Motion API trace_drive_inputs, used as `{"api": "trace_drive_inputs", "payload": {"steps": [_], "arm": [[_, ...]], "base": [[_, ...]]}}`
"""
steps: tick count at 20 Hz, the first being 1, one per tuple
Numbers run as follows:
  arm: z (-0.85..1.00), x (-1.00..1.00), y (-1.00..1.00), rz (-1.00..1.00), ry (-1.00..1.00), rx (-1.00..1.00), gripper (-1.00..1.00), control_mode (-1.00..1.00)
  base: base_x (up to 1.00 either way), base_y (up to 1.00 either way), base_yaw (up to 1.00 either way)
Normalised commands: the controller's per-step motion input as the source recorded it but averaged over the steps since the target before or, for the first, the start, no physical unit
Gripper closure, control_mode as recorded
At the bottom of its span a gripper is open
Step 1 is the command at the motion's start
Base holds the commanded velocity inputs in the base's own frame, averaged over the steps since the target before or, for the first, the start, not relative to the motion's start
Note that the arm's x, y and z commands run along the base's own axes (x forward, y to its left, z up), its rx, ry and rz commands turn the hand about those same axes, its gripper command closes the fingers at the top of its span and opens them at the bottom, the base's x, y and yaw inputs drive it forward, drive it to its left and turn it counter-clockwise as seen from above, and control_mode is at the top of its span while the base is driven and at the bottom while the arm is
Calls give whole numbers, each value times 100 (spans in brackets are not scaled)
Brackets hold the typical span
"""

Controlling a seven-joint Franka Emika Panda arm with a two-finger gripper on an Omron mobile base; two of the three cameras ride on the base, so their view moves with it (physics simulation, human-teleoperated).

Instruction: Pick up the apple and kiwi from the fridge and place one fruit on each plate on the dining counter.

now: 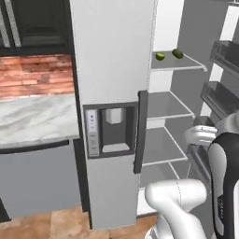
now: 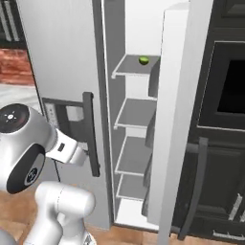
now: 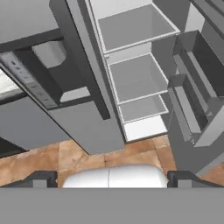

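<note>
The fridge (image 1: 112,93) is shown opened, the kiwi (image 1: 160,56) left unpicked on its top shelf (image 1: 179,63), the gripper (image 3: 111,179) spread apart and empty.

Even, bright, shadowless rendered light falls on the fridge (image 1: 112,70), whose white inner walls look almost washed out, with no glare. Edges are soft and slightly blurred throughout. The oven (image 2: 225,119) at far right stays dark.

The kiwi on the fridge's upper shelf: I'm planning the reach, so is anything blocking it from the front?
Nothing visible does. The fridge door stands open, and the kiwi lies toward the shelf's back beside another small green fruit.
</note>
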Motion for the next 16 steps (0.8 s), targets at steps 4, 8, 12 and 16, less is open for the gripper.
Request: {"api": "trace_drive_inputs", "payload": {"steps": [4, 8, 12, 16], "arm": [[0, 0, 0, 0, 0, 0, -100, 100], [0, 0, 0, 0, 0, 0, -100, 100], [0, 0, 0, 0, 0, 0, -100, 100], [0, 0, 0, 0, 0, 0, -100, 100]], "base": [[51, 24, -51], [57, 25, -41], [55, 6, -26], [59, 11, -12]]}}
